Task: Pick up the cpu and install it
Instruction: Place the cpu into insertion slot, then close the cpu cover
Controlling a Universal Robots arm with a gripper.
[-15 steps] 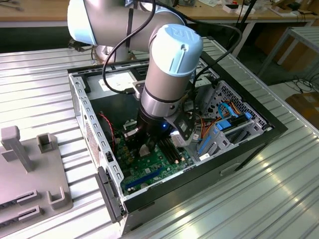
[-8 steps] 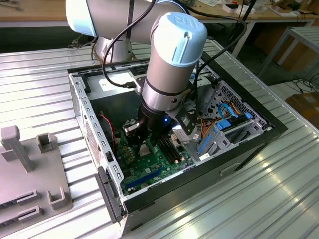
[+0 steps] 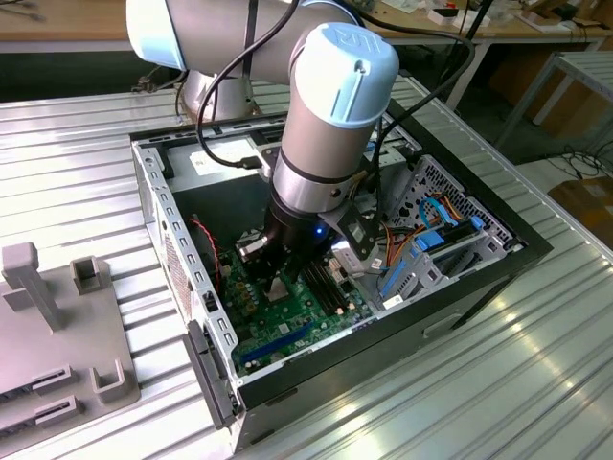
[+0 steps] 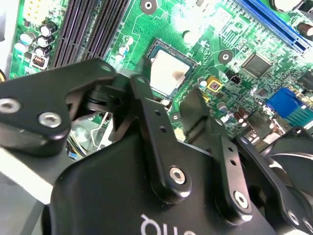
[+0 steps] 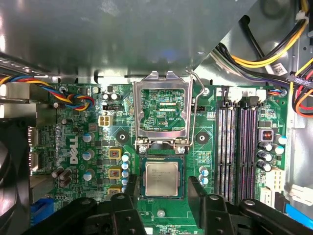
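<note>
Hangs over green motherboard [image 5: 98,142], black gripper [image 5: 162,181] half open, gripping nothing. Straddles small flat silver-grey square cpu [image 5: 161,178], seated in its socket [image 5: 181,178] beside flipped-open silver metal retention frame [image 5: 163,110].

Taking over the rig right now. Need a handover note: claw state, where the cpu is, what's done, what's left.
Claw: open and holding nothing. It is low over the motherboard, with its fingers on either side of the cpu.
Cpu: lies flat in the socket with its metal top up, in both wrist views. It looks seated, but full seating can't be confirmed.
Done: the cpu appears placed in the socket.
Left: the retention frame stands raised at the socket's edge and is not closed over the cpu.
</note>
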